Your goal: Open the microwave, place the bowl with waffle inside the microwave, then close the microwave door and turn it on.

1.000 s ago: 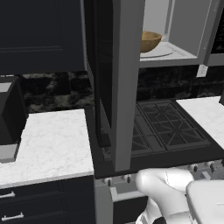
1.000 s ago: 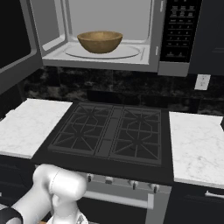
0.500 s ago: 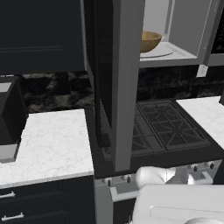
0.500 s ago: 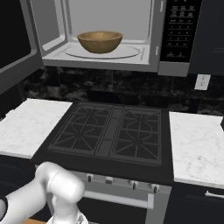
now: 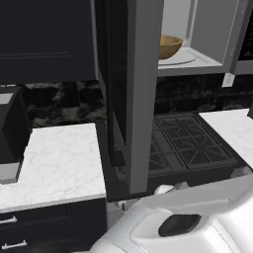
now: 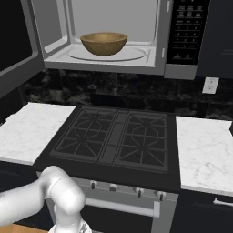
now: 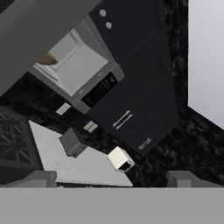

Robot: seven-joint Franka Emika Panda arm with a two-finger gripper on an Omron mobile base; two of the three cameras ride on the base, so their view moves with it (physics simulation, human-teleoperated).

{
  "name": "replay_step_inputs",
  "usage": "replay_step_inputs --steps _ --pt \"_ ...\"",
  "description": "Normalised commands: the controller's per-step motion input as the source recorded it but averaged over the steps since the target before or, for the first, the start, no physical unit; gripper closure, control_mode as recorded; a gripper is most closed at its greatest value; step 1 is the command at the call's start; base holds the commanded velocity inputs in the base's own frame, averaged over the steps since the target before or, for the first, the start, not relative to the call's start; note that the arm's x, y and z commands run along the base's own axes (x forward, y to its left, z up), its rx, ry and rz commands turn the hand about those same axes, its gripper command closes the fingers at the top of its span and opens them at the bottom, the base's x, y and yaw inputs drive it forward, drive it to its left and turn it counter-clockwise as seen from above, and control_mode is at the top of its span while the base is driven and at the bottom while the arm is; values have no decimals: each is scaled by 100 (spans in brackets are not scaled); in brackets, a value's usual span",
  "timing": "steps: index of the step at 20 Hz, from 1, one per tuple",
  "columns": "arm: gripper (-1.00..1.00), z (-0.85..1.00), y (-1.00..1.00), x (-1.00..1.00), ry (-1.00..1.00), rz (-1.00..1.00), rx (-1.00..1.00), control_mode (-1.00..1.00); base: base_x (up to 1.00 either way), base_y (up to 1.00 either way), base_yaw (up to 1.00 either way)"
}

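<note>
The microwave [image 6: 183, 41] hangs above the stove with its cavity exposed. A tan bowl [image 6: 103, 43] rests on the round turntable inside, also seen as the bowl [image 5: 169, 47] past the door's edge; what it holds cannot be made out. The microwave door [image 5: 133, 89] stands swung wide toward the left, and its dark panel [image 6: 18, 45] reaches the picture's left edge. In the tilted hand view my gripper [image 7: 113, 180] is open, fingertips far apart with nothing between them, well away from the microwave [image 7: 78, 65], which looks small and distant there.
A black gas cooktop [image 6: 113, 136] lies under the microwave, between a white marble counter on the left [image 6: 27, 132] and another on the right [image 6: 205, 150]. A black boxy appliance [image 5: 10, 128] stands on the left counter. Dark cabinets [image 7: 135, 78] flank the microwave.
My white arm has swung higher and now covers more of the bottom of the left base view. Bowl, door and microwave have not moved. The fingers stay apart.
</note>
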Motion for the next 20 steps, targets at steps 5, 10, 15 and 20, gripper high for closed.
replay_step_inputs --steps 5,10,15,20 --pt "-100 -56 0 31 17 0 -27 -100 0 0 0" --pt "-100 -41 3 46 18 -1 -25 -100 0 0 0" --pt "-100 -1 2 72 33 -6 -28 -100 0 0 0" --pt "-100 -5 36 63 36 -13 -33 -100 0 0 0"
